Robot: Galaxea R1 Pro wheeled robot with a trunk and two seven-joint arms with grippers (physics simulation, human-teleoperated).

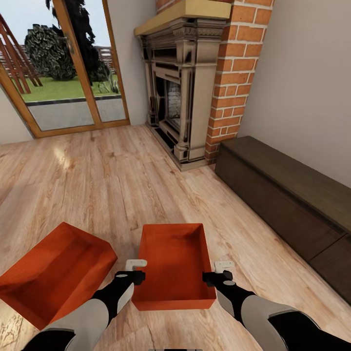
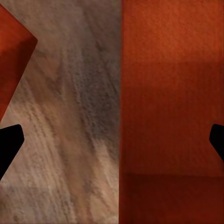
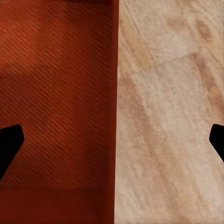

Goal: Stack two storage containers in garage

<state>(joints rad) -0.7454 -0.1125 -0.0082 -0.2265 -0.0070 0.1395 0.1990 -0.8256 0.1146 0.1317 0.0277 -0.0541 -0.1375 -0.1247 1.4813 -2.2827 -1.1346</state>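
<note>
Light wood flooring (image 1: 97, 185) is stretching from the glass doors (image 1: 63, 68) to the brick fireplace (image 1: 195, 83). One orange bin (image 1: 53, 273) is lying tilted at the left. The left gripper (image 1: 136, 271) and right gripper (image 1: 218, 272) are hovering with fingers spread wide astride the side walls of the second bin (image 1: 174, 265), which is sitting flat between them.
</note>
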